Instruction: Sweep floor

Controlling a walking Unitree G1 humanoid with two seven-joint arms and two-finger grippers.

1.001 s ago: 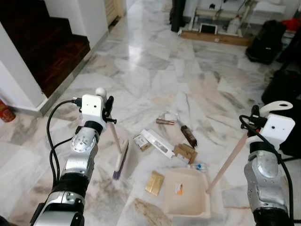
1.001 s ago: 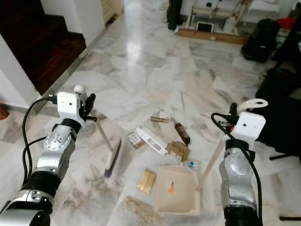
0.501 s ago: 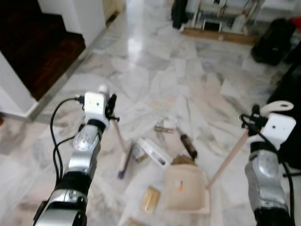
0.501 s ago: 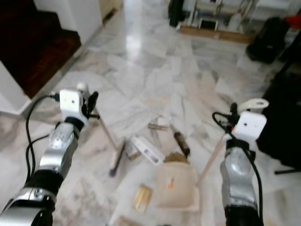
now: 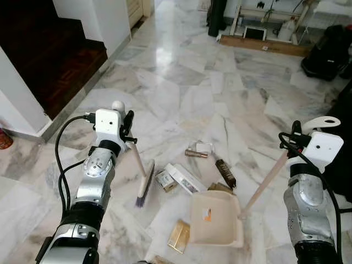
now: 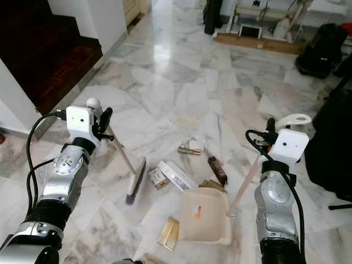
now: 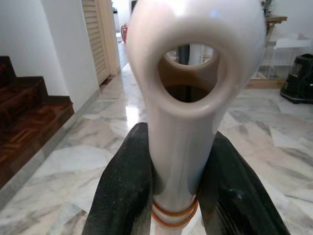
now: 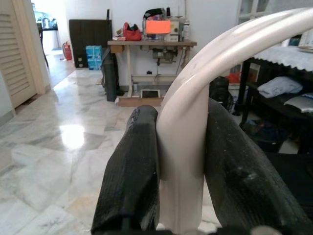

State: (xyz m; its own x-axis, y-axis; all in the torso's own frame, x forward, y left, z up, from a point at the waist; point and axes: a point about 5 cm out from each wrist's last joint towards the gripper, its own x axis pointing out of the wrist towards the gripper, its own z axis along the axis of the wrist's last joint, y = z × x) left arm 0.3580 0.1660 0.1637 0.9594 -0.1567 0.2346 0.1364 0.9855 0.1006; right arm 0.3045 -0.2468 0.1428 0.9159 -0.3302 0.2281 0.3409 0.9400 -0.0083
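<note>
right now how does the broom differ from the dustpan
The broom is slim, with a narrow dark-bristled head; the dustpan is a broad cream tray. The broom sits to the robot's left of the litter, held by the left pincer; the dustpan lies on the right, held by the right pincer. Both have long pale handles, tilted, and rest on the marble floor.
</note>
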